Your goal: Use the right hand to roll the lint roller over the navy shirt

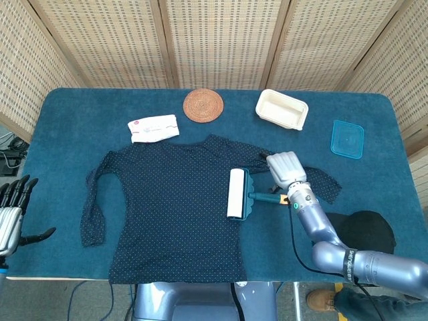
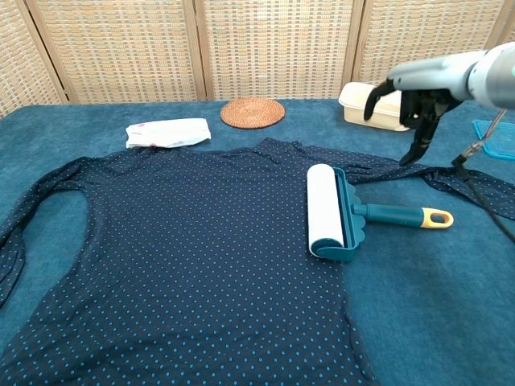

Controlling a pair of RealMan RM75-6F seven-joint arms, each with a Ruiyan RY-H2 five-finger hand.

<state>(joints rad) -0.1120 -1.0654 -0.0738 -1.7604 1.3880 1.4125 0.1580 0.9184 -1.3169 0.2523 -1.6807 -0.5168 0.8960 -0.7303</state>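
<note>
The navy dotted shirt (image 1: pixel 167 200) lies spread flat on the blue table, and it fills the near part of the chest view (image 2: pixel 185 249). The lint roller (image 1: pixel 237 194) rests on the shirt's right side, its white roll (image 2: pixel 325 211) on the cloth. Its teal handle (image 2: pixel 398 215) with a yellow tip points right. My right hand (image 1: pixel 286 168) hovers above the handle. In the chest view the right hand (image 2: pixel 410 92) holds nothing, fingers apart and hanging down, clear of the roller. My left hand (image 1: pixel 12 214) stays off the table's near left corner, fingers spread and empty.
A woven round coaster (image 1: pixel 203 105), a cream tray (image 1: pixel 281 108) and a white packet (image 1: pixel 154 128) lie along the far side. A blue lid (image 1: pixel 347 139) sits at the right. A black cap (image 1: pixel 361 231) lies near the front right edge.
</note>
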